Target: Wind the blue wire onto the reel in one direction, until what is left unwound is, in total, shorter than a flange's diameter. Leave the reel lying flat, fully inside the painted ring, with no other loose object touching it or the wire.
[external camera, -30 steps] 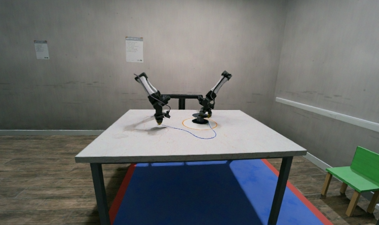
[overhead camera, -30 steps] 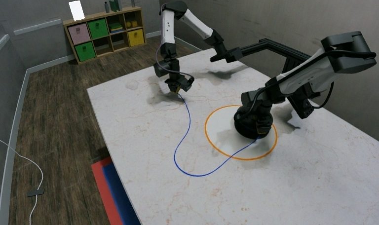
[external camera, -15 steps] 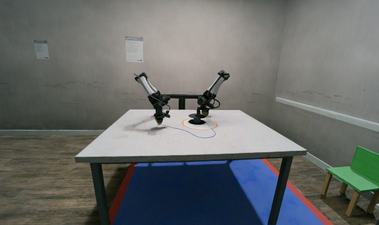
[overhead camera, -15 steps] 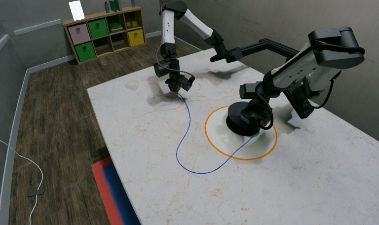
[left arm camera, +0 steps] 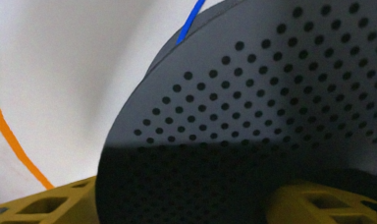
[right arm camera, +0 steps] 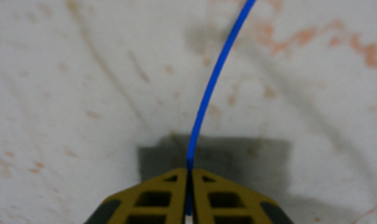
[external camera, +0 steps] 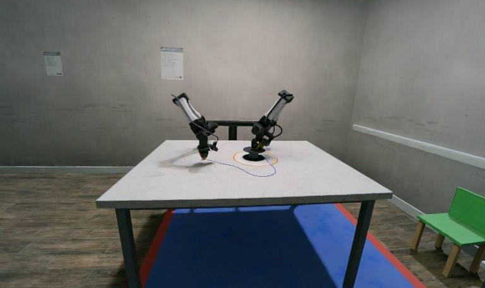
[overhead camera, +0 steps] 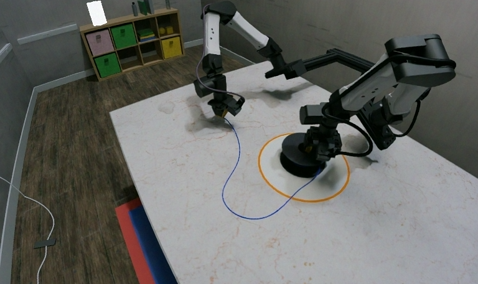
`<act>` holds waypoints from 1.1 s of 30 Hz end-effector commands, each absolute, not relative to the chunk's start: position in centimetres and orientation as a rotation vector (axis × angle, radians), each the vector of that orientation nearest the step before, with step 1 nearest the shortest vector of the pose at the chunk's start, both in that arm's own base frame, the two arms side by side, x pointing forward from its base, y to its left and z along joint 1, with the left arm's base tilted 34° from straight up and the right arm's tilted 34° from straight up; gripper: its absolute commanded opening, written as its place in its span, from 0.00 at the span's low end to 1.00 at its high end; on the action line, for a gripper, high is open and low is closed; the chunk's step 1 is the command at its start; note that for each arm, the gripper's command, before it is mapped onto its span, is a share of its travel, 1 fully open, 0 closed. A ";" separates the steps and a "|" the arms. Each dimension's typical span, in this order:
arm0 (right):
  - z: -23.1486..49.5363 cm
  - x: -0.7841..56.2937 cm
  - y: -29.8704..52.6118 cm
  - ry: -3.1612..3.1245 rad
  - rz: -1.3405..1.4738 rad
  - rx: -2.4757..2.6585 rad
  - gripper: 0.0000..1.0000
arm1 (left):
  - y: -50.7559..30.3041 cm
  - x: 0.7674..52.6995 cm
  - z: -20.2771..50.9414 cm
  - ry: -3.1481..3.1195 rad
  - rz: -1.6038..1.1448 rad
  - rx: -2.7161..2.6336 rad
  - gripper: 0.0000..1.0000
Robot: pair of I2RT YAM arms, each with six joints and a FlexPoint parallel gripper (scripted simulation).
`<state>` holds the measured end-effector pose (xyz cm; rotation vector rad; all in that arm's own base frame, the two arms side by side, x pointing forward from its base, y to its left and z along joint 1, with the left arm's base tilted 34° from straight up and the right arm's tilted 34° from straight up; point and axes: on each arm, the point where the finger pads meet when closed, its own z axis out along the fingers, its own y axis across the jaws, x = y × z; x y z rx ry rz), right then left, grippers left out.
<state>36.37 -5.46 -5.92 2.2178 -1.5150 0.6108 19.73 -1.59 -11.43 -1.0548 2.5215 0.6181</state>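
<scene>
Right fingers (overhead camera: 224, 113) (external camera: 203, 157) grip blue wire (overhead camera: 239, 151) (external camera: 233, 166) (left arm camera: 194, 15) (right arm camera: 211, 84) — left fingers (overhead camera: 309, 149) (external camera: 260, 146) open at reel (overhead camera: 294, 151) (external camera: 253, 157) (left arm camera: 221, 106).

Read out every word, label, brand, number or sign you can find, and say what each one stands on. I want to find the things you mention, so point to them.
No text can be read in any view.
Left wall sheet (external camera: 53, 64): printed lines, too small to read.
Larger wall sheet (external camera: 172, 64): header, lines and a mark at the bottom, all too blurred to read.
Reel (overhead camera: 299, 151) (external camera: 252, 151) (left arm camera: 236, 96): no lettering visible.

Look at these arms (overhead camera: 363, 83) (external camera: 276, 110): white links, black joints, yellow fingers, and a black cable (overhead camera: 366, 140) looping off the nearer one, at four o'clock!
</scene>
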 end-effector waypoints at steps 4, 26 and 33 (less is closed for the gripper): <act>-5.4 37.2 -5.2 -1.568 0.641 2.198 0.00 | -2.7 20.6 -11.7 2.448 0.624 -1.118 0.85; -5.7 36.9 -5.1 -1.579 0.644 2.192 0.00 | -2.6 20.1 -7.9 2.644 0.713 -0.741 0.85; -5.8 36.8 -5.1 -1.580 0.644 2.192 0.00 | -2.0 24.3 -6.6 2.825 0.822 -0.188 0.85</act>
